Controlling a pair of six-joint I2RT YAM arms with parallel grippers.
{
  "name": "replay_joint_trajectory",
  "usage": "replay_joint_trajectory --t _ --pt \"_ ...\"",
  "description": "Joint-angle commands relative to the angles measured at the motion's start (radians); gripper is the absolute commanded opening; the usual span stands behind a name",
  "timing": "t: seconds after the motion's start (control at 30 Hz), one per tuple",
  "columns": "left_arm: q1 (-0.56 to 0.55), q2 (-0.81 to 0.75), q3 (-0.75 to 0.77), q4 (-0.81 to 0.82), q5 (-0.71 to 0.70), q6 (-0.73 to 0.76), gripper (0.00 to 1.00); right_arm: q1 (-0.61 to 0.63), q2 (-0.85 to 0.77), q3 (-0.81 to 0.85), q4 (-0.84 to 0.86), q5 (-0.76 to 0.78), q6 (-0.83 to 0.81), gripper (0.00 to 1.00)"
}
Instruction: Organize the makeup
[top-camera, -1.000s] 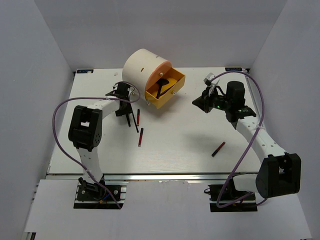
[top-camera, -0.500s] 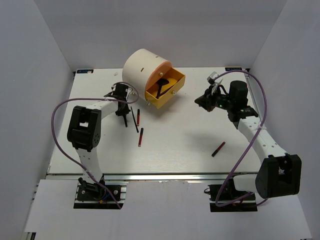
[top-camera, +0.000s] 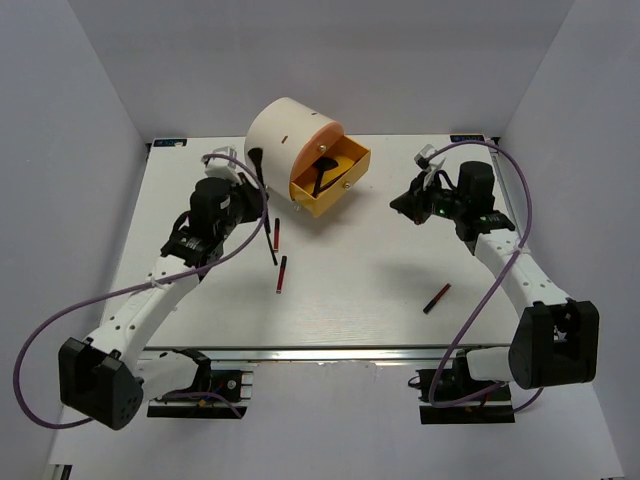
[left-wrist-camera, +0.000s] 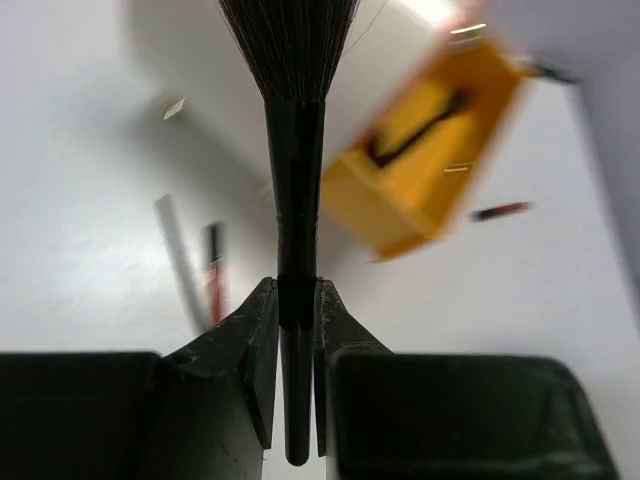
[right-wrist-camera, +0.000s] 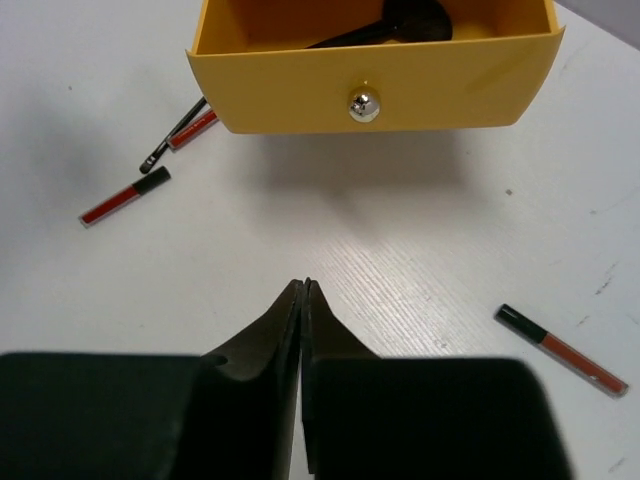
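My left gripper (top-camera: 250, 192) is shut on a black brush (left-wrist-camera: 295, 150), bristles pointing away toward the cream box; the brush also shows in the top view (top-camera: 258, 166). Its jaws clamp the handle (left-wrist-camera: 297, 300). My right gripper (top-camera: 402, 205) is shut and empty, above the table right of the open yellow drawer (top-camera: 332, 185); it also shows in the right wrist view (right-wrist-camera: 304, 290). A black brush (top-camera: 322, 172) lies in the drawer. On the table lie a thin black brush (top-camera: 268, 240) and three dark-red sticks (top-camera: 277, 232) (top-camera: 282, 273) (top-camera: 436, 298). No sponges show.
The cream cylindrical box (top-camera: 285, 135) stands at the back centre, its drawer pulled out toward the right front, with a metal knob (right-wrist-camera: 362, 104). White walls close in the table on three sides. Purple cables loop off both arms.
My left arm has swung out into a new pose and lifted off the table with the black brush in its jaws. My right gripper has hardly moved.
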Motion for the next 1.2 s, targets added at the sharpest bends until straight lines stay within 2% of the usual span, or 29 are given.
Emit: replay_joint_trajectory --t 0.0,0.1,0.37,0.57,0.67,0.77,1.03,1.17 --pt "-0.079 0.005 0.062 0.119 0.088 0.051 0.0 -0.007 0.018 0.04 0.043 -0.023 0.016 0.0" --pt "-0.145 0.073 0.206 0.107 0.141 0.131 0.0 -0.007 0.03 0.052 0.049 -0.021 0.023 0.0" --pt "-0.223 0.464 0.667 -0.005 0.144 0.401 0.0 -0.007 0.01 0.035 0.057 -0.007 0.042 0.0" --pt "-0.248 0.662 0.874 -0.096 0.119 0.536 0.0 -0.018 -0.014 0.008 0.055 0.003 0.036 0.0" --pt "-0.257 0.71 0.905 -0.131 0.083 0.565 0.01 -0.024 -0.014 0.001 0.058 0.005 0.039 0.0" --pt "-0.265 0.724 0.898 -0.131 0.056 0.584 0.06 -0.03 -0.013 0.0 0.06 0.002 0.039 0.0" --pt "-0.265 0.747 0.866 -0.111 0.0 0.6 0.4 -0.035 0.007 0.011 0.066 -0.012 0.049 0.0" --pt "-0.265 0.745 0.856 -0.105 -0.01 0.591 0.52 -0.037 0.007 0.011 0.062 -0.012 0.048 0.0"
